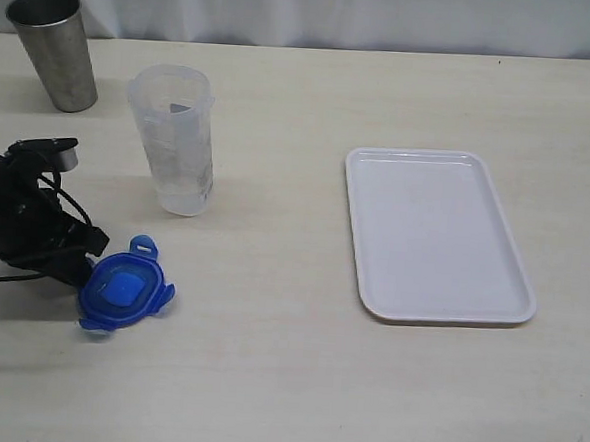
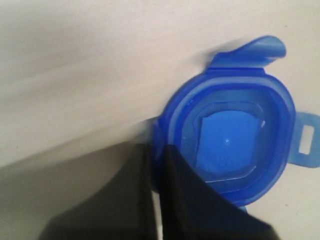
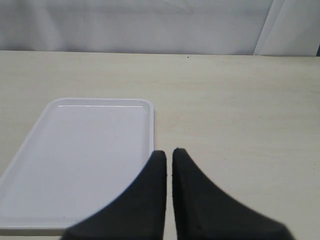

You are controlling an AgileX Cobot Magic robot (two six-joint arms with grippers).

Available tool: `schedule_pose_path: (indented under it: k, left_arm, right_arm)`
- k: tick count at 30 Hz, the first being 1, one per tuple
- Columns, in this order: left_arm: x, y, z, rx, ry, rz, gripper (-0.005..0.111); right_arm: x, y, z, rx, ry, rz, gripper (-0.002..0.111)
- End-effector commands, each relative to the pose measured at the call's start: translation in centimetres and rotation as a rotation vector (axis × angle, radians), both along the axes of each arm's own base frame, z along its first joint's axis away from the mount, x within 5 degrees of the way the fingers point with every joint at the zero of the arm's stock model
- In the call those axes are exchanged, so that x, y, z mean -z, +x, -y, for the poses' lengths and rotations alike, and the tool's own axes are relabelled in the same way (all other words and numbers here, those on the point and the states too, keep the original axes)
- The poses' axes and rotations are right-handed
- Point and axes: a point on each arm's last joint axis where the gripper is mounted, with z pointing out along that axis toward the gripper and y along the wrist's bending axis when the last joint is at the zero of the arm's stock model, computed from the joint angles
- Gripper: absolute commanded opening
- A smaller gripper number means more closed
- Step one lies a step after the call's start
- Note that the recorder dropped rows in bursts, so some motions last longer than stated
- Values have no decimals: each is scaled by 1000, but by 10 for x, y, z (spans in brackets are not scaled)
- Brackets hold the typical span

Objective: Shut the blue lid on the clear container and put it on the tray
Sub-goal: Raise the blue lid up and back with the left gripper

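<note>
A pale, wood-grained table (image 1: 285,391) carries four items. A grey metal cup (image 1: 53,48) stands upright at the far left. The clear container (image 1: 175,139) stands upright near it, not touching. The blue lid (image 1: 123,286) lies closer to the front, left side. The white tray (image 1: 434,235) lies flat on the right, well apart from the rest.

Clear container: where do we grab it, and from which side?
Likely its lower mid-body, side-on, jaws across the narrow walls. The clear container stands upright, mouth up, so a low side grip leaves the rim free for the blue lid. Approach from the tray side looks clearest: the metal cup and left gripper sit on the other side.
</note>
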Motion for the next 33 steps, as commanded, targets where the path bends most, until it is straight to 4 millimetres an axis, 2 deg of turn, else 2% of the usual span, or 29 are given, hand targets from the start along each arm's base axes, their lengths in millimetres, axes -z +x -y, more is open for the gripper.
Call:
schedule_pose_path:
  k: [1,5,8,19,26,33]
  left_arm:
    - [-6,6,1,38,-6,-2,0]
    - [-23,12,1,106,1,13,0]
    - [-40,15,-1,125,25,87,0]
    - [-110,22,-10,97,124,509,0]
    - [-151,20,-21,149,277,786,0]
    - [-168,26,-24,100,316,959,0]
  right_arm:
    - [1,0,0,2,-8,5,4]
    - [1,0,0,2,-8,5,4]
    - [1,0,0,2,-8,5,4]
    - [1,0,0,2,-8,5,4]
    - [1,0,0,2,-8,5,4]
    - [1,0,0,2,-8,5,4]
